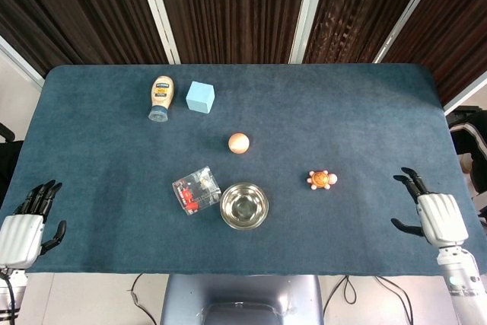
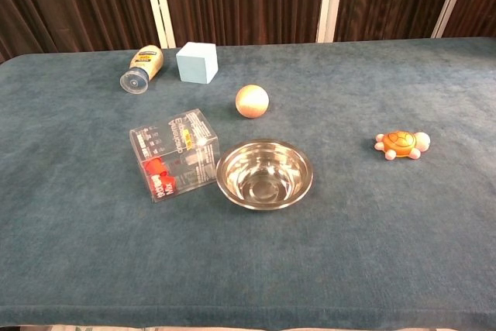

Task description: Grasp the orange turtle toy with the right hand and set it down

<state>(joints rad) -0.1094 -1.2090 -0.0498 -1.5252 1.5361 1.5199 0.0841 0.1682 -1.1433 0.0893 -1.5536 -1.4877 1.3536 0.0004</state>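
Lying flat, orange turtle toy (image 1: pixel 322 180) points head rightward; right hand (image 1: pixel 434 215) spread, well apart.

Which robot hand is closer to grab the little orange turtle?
The right robot hand. The orange turtle toy sits on the right part of the table, with bare cloth between it and that hand. The left robot hand is far off, with the steel bowl and clear box in between.

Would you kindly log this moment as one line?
turtle toy: untouched on table | right hand: open, at table edge | left hand: open, idle
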